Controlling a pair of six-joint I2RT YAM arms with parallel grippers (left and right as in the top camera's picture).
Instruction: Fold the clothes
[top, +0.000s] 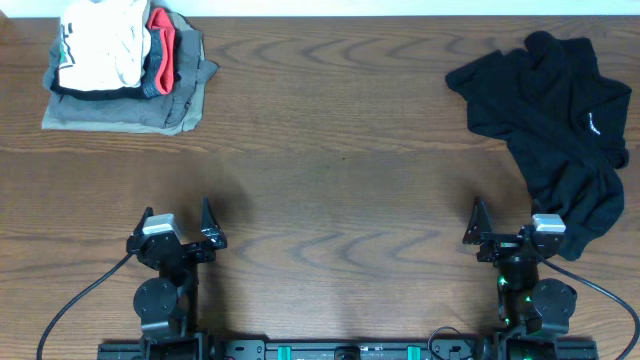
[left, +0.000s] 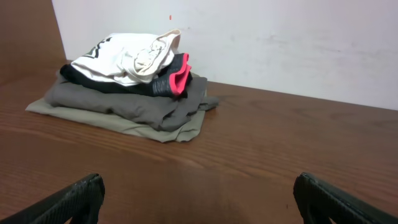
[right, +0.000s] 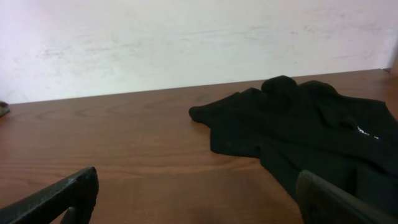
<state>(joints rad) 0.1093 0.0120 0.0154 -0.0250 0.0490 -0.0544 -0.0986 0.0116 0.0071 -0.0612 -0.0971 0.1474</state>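
Wooden table (top: 330, 150), left pincer (top: 178, 213) agape; right pincer (top: 510, 214) agape

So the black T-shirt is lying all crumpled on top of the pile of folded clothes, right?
Not quite. The black T-shirt is crumpled, but it lies straight on the table at the robot's right side, far apart from the pile of folded clothes at the left. The overhead view shows this.

Black T-shirt (right: 292, 124), right part beyond the wrist view's edge
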